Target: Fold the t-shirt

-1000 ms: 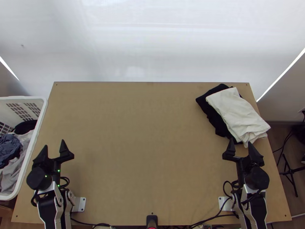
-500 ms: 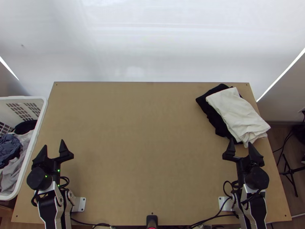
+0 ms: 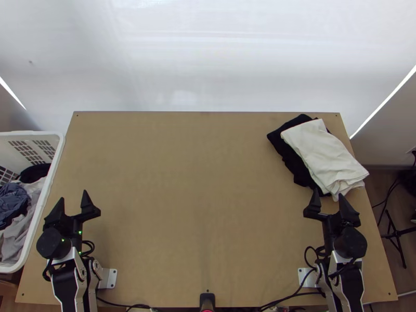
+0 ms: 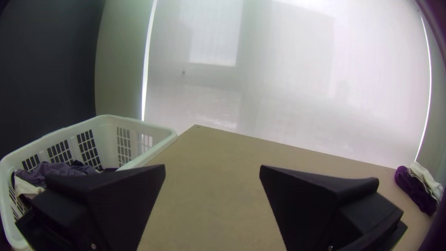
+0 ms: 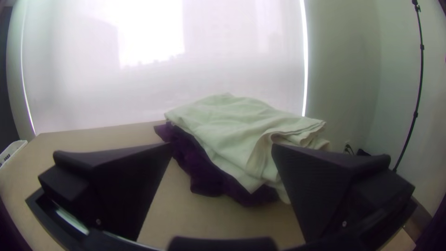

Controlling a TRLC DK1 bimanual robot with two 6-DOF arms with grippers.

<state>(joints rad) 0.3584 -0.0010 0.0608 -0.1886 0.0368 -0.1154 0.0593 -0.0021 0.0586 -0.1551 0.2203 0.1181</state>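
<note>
No text, label, brand, number or sign can be read in the top view or in either wrist view.

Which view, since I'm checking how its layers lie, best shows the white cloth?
The right wrist view: it sees the white cloth close up, from the side, with stacked layers at one edge. The top view gives nearly its whole outline, lying over the black cloth; the left wrist view catches a small part, far off.
</note>
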